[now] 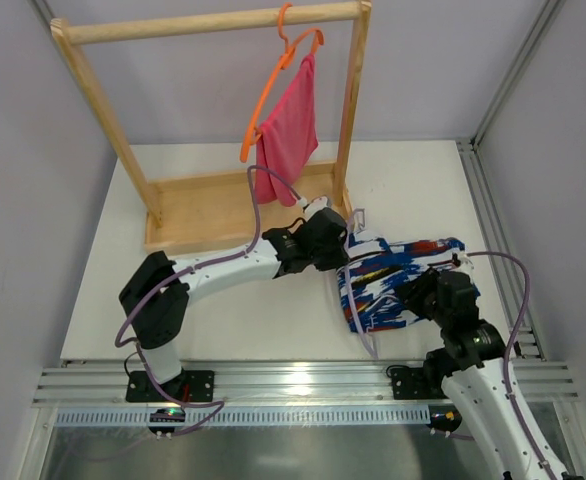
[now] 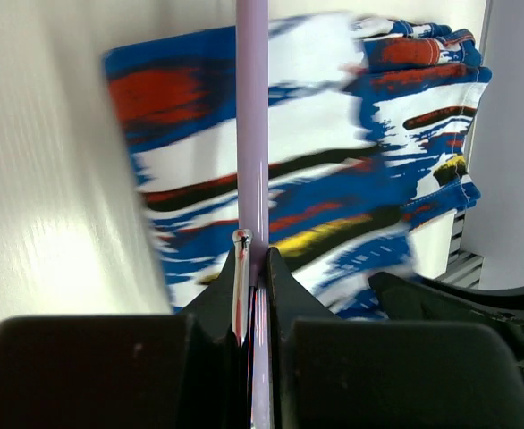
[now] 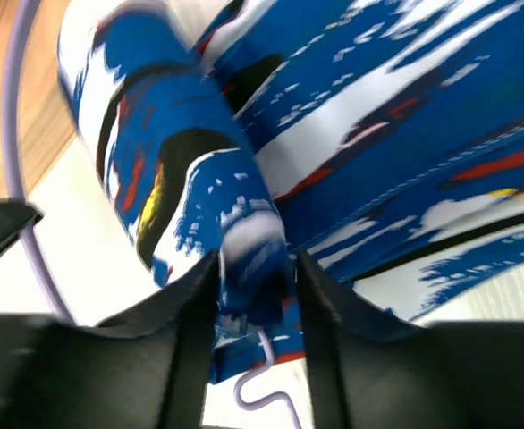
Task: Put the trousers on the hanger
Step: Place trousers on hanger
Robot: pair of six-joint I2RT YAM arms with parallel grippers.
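The trousers (image 1: 398, 275), in a blue, white, red and black print, lie bunched on the white table right of centre. My left gripper (image 1: 325, 240) is at their left edge, shut on the pale lilac hanger (image 1: 359, 330), whose thin arm runs down past the fabric. In the left wrist view the gripper (image 2: 253, 256) pinches the hanger's lilac bar (image 2: 252, 134) above the trousers (image 2: 333, 152). My right gripper (image 1: 425, 295) is on the trousers' near side. In the right wrist view it (image 3: 255, 261) is partly open around a fold of the trousers (image 3: 244, 206), with a lilac hanger loop (image 3: 264, 395) below.
A wooden rack (image 1: 213, 28) stands at the back, with an orange hanger (image 1: 271, 92) carrying a pink cloth (image 1: 291, 125). Its wooden base tray (image 1: 213, 210) lies just behind the left gripper. Metal rails run along the table's front (image 1: 293, 385) and right side (image 1: 493, 220).
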